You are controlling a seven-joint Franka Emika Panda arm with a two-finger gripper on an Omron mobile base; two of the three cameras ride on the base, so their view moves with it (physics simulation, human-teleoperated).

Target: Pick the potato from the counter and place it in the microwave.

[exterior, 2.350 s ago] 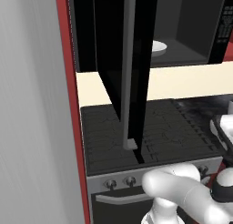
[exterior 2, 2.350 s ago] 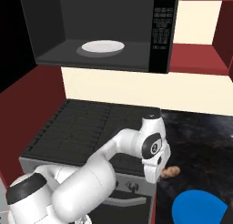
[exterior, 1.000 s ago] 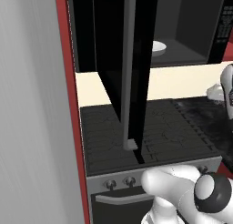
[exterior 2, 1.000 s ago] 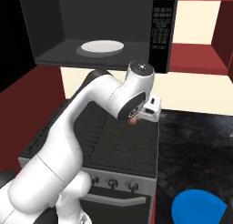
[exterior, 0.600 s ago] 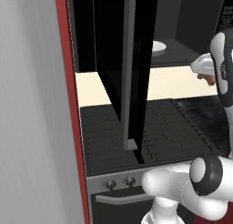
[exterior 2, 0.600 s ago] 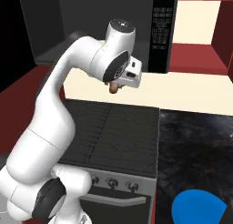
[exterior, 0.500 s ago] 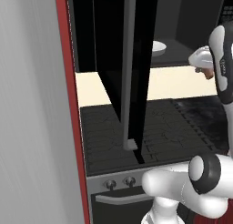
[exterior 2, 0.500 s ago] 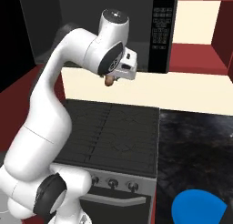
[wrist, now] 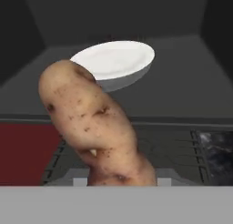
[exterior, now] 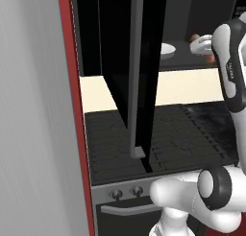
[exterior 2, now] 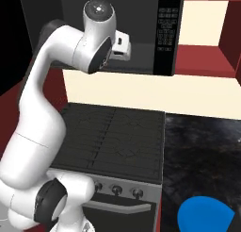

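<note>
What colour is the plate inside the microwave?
White. The plate shows best in the hand view, behind the potato.

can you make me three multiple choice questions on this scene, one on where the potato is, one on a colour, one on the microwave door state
1. Where is the potato?
A. Held in the gripper, in front of the microwave cavity
B. Lying on the cream counter
C. Resting on the stove top

2. What colour is the plate inside the microwave?
A. Blue
B. White
C. Red

3. What state is the microwave door in?
A. Shut
B. Removed
C. Swung open

Answers:
1. A, the hand view has the potato rising from the gripper with the plate and cavity beyond it.
2. B, the plate is white against the dark grey cavity floor.
3. C, the left base view has the door standing out edge-on over the stove top, with the cavity open behind it.
</note>
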